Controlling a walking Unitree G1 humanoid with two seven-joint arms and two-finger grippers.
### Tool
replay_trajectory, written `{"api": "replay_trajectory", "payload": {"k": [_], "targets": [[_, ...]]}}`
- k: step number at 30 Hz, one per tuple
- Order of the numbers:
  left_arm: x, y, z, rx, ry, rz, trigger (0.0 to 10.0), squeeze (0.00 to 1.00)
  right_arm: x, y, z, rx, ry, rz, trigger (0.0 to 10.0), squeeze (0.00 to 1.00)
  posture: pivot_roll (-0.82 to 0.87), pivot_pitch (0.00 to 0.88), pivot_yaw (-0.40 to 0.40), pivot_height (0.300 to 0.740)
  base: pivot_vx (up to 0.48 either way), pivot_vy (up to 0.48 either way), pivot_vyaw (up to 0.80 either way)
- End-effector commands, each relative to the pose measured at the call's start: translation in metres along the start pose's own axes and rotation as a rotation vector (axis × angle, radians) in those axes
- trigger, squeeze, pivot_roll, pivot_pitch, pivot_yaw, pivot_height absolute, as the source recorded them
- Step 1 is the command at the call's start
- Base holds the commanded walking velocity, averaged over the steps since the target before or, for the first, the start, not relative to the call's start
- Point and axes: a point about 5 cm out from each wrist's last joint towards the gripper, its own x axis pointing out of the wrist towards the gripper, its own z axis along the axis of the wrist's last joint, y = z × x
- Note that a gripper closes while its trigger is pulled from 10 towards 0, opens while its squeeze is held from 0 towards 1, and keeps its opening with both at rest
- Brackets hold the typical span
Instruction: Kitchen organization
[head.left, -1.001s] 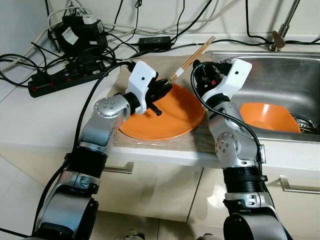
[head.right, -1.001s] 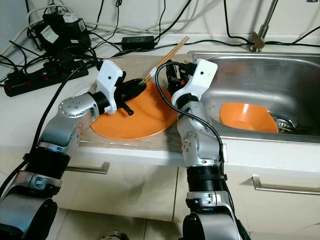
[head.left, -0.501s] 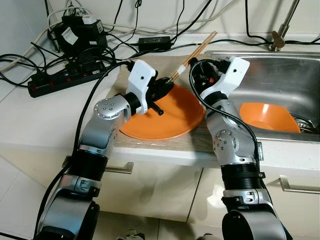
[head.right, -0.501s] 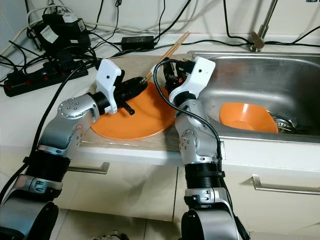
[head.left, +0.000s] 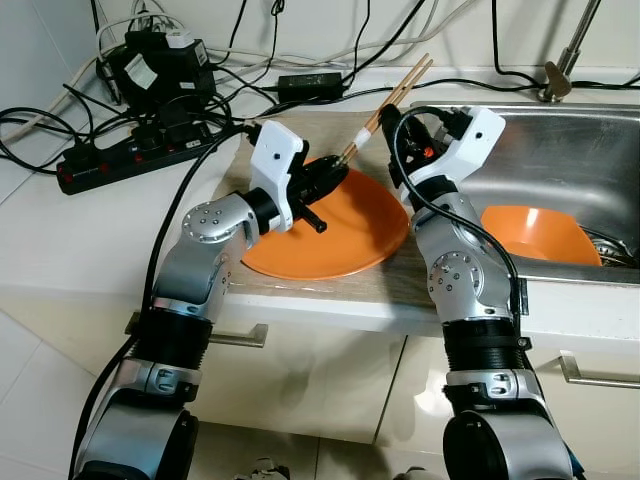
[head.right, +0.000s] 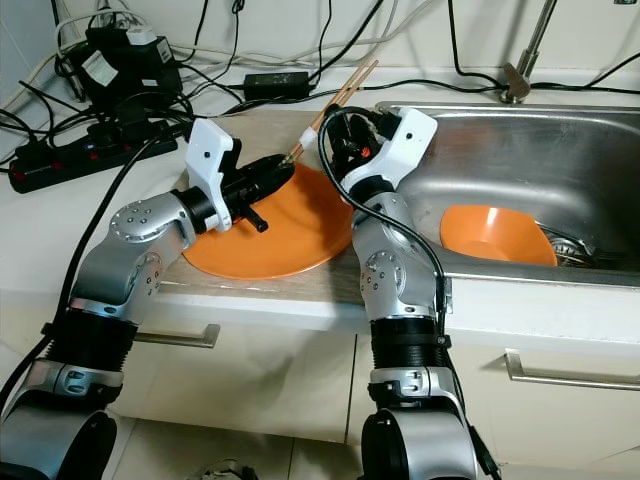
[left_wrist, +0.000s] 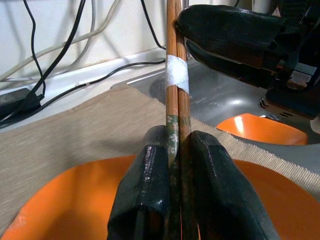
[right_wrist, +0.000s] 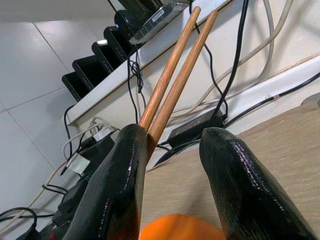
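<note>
Chopsticks (head.left: 392, 102) angle above the orange plate (head.left: 350, 235), pinched by the left gripper (left_wrist: 179, 150) so the right gripper (right_wrist: 172, 150), fingers apart beside them, can take over.

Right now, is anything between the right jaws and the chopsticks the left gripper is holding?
Nothing visible. The left gripper is shut on the chopsticks above the orange plate, and the right gripper already has its open jaws beside their upper part, one touching them.
</note>
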Motion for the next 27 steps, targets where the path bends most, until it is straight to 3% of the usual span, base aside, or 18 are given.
{"api": "replay_trajectory", "payload": {"k": [1,8,13,22,25,26,27], "targets": [[0.005,-0.013,0.006,0.026,-0.011,-0.096,0.0,0.00,0.004,0.016,-0.008,0.034,0.033,0.049,10.0,0.00,-0.01,0.014,0.089,0.715,0.000,0.000,0.00],[0.006,-0.016,0.005,0.040,0.004,-0.133,0.0,0.00,0.000,0.033,-0.016,0.130,0.083,0.146,10.0,0.00,-0.01,0.016,0.090,0.715,0.000,0.000,0.00],[0.006,-0.017,0.006,0.045,0.001,-0.141,0.0,0.00,-0.002,0.038,-0.018,0.132,0.089,0.169,10.0,0.00,-0.01,0.017,0.091,0.715,0.000,0.000,0.00],[0.006,-0.025,0.012,0.050,-0.025,-0.186,0.0,0.00,-0.002,0.038,-0.018,0.025,0.068,0.163,10.0,0.00,-0.01,0.021,0.086,0.715,0.000,0.000,0.00],[0.006,-0.025,0.012,0.050,-0.025,-0.187,0.0,0.00,-0.002,0.036,-0.017,-0.045,0.054,0.149,10.0,0.00,-0.01,0.021,0.086,0.715,0.000,0.000,0.00],[0.005,-0.023,0.011,0.051,-0.023,-0.184,0.0,0.00,-0.002,0.032,-0.015,-0.130,0.032,0.119,10.0,0.00,-0.01,0.021,0.086,0.715,0.000,0.000,0.00],[0.004,-0.023,0.011,0.051,-0.021,-0.183,0.0,0.00,-0.002,0.030,-0.015,-0.150,0.026,0.106,10.0,0.00,-0.01,0.021,0.086,0.715,0.000,0.000,0.00]]}}
